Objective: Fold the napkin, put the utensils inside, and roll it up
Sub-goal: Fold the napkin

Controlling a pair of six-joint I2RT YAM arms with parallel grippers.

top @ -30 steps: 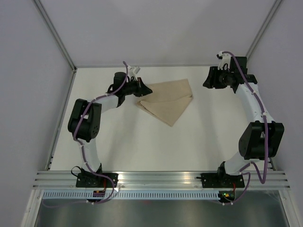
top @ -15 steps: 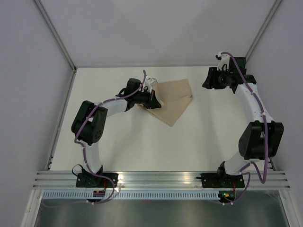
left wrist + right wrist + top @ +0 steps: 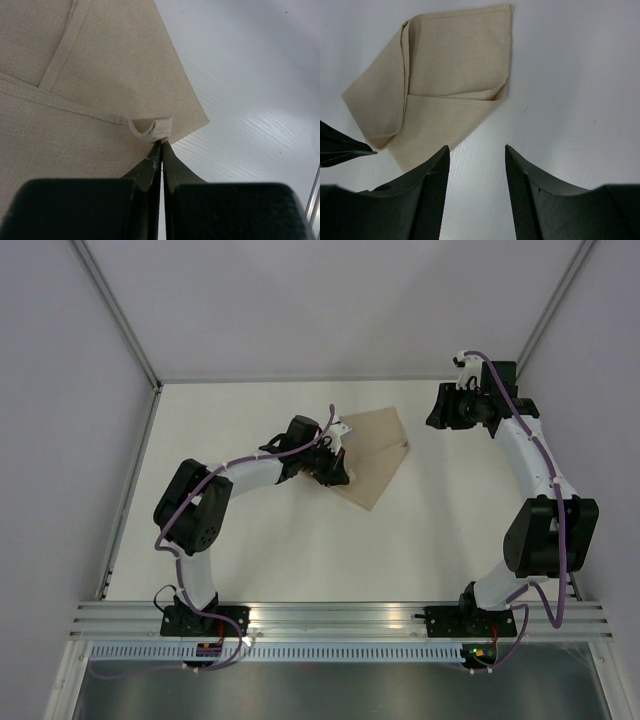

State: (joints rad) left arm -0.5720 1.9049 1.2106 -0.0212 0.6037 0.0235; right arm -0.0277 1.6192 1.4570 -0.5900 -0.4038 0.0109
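The work area is a white desk (image 3: 300,550) enclosed by pale walls (image 3: 60,390), with an aluminium rail (image 3: 340,615) along the near edge carrying both arm bases. In the top view the left arm (image 3: 250,470), with its purple cable (image 3: 320,430), lies over the left part of the napkin (image 3: 378,450) and hides that edge. The left arm reaches forward and inward, forearm low and pointing right. The left jaws are fully closed, pinching a curled hem corner (image 3: 150,127) of the cloth. The right arm (image 3: 540,470) stands extended toward the far right corner, wrist turned left. The right jaws are about half open, clear of the desk surface, and hold nothing; they are well apart from the napkin. The napkin is tan-beige, thin and plain, and lies at the far centre of the desk between the two wrists. It is folded into overlapping flat layers with stitched hems showing, forming an irregular pointed outline.
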